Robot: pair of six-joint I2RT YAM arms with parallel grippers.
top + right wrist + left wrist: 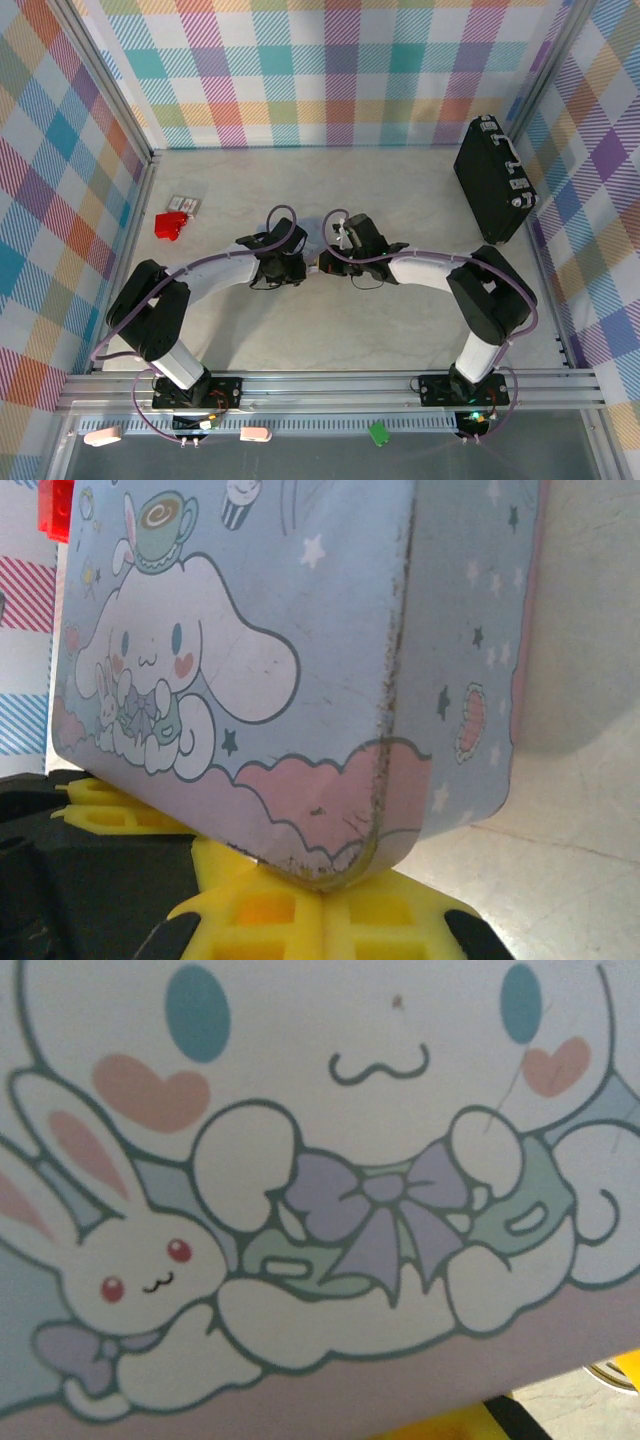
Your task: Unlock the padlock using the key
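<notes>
Both arms reach in and meet mid-table, tips almost nose to nose. The left gripper comes in from the left and the right gripper from the right.

Right claw: its yellow fingers are pressed together with no gap at the seam, so it is closed. Whether anything thin is pinched in there I cannot tell.

The pastel cartoon tin stands tilted just past that claw. Its scuffed lower corner sits right over the seam, touching or nearly so. From the left wrist, the tin's printed face is hard up against the lens — white dog, small rabbit, lilac bow. A sliver of yellow finger shows under the tin's lower edge.

Left claw: I cannot tell how wide it stands. The right wrist view shows its yellow tips against the tin's lower-left edge — grip or mere contact is unclear.

I cannot tell where the padlock and the key sit.

A red plastic item lies near the left wall, with a small pale flat object just beside it. A black case with silver latches lies at the far right, well apart from the arms.
</notes>
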